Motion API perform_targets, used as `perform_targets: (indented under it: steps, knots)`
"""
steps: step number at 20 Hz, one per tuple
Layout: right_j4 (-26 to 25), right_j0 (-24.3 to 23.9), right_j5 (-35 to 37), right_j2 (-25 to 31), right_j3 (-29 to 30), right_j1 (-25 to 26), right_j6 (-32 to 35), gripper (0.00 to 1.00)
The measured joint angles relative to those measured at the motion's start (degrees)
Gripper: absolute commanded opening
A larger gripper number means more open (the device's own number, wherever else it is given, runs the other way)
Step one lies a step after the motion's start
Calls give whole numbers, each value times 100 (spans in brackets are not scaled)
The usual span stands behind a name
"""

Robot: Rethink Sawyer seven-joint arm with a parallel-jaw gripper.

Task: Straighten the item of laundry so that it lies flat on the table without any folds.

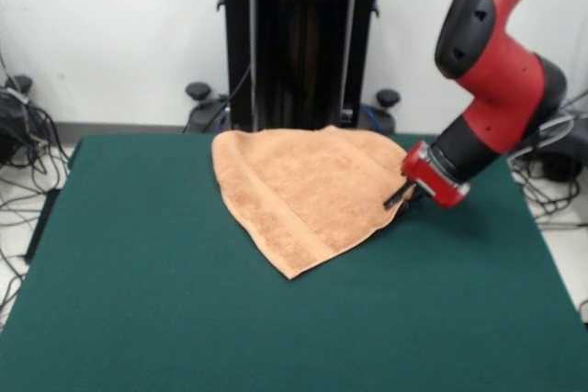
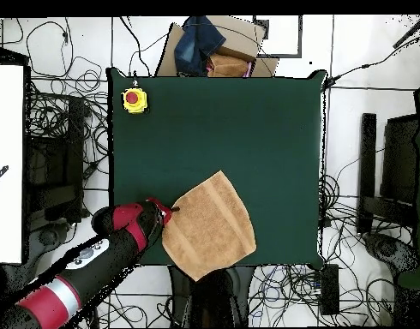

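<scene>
The gripper (image 1: 401,196) sits at the towel's (image 1: 299,190) edge, jaw state unclear; grasping step, then pull outward to unfold it.

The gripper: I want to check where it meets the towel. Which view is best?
Front view: the gripper shows side-on at the towel's edge. Overhead, the arm hides part of it.

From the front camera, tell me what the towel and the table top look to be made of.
The towel: terry cloth by the look, probably cotton; a matte, nubby orange-tan pile with a flatter woven band near one edge. The table: its top seems covered in dark green felt or a similar fabric; flat, matte, no shine or grain. What lies beneath the covering cannot be seen.
</scene>
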Motion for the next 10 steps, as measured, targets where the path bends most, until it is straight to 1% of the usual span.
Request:
perform_targets:
  steps: [10]
  knots:
    - [-42, -149, 98, -11, -161, 11, 0, 0]
